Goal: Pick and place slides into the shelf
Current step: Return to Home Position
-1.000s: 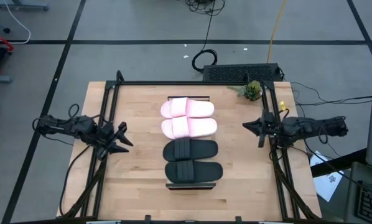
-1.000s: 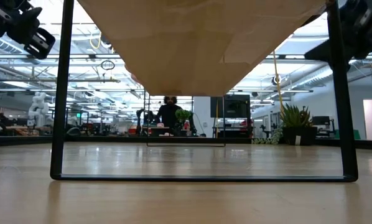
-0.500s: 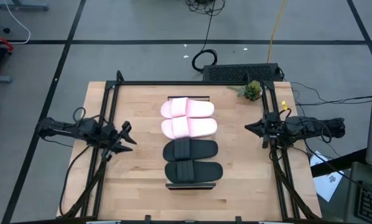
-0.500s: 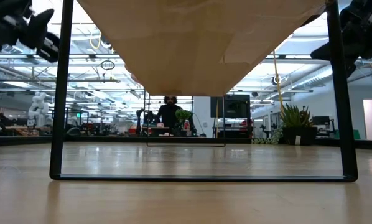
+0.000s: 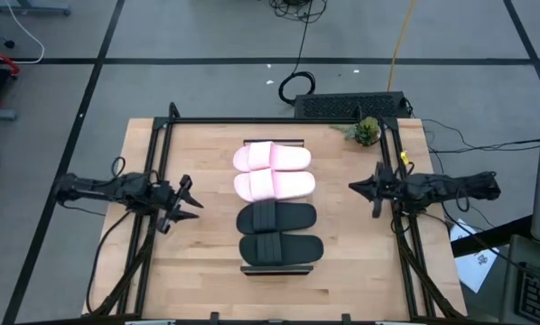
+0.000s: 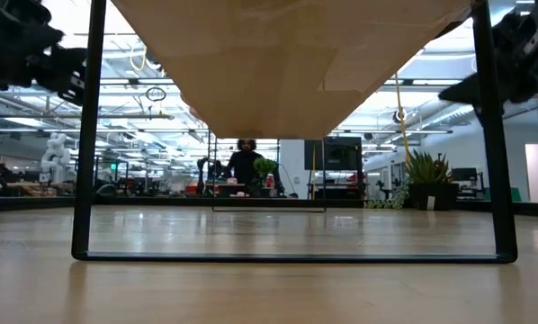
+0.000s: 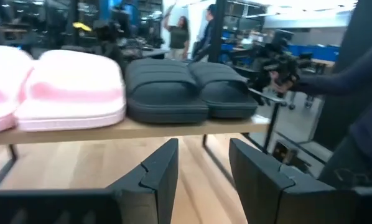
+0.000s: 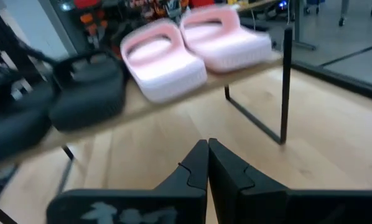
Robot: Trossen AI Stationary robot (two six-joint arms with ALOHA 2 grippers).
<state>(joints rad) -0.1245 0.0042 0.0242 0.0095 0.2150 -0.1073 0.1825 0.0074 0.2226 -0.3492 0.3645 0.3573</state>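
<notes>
You've got all four slides racked: pink slides (image 5: 272, 157) and black slides (image 5: 276, 218) lie side by side along the shelf (image 5: 274, 268).
High view: your left gripper (image 5: 191, 197) and right gripper (image 5: 360, 190) hang well apart from the shelf, one on each side. Low view: the shelf's underside and black legs show. Left wrist view: jaws apart, empty. Right wrist view: jaws together, empty. If you re-seat one, expect light, soft foam, so pinch the wide strap.
</notes>
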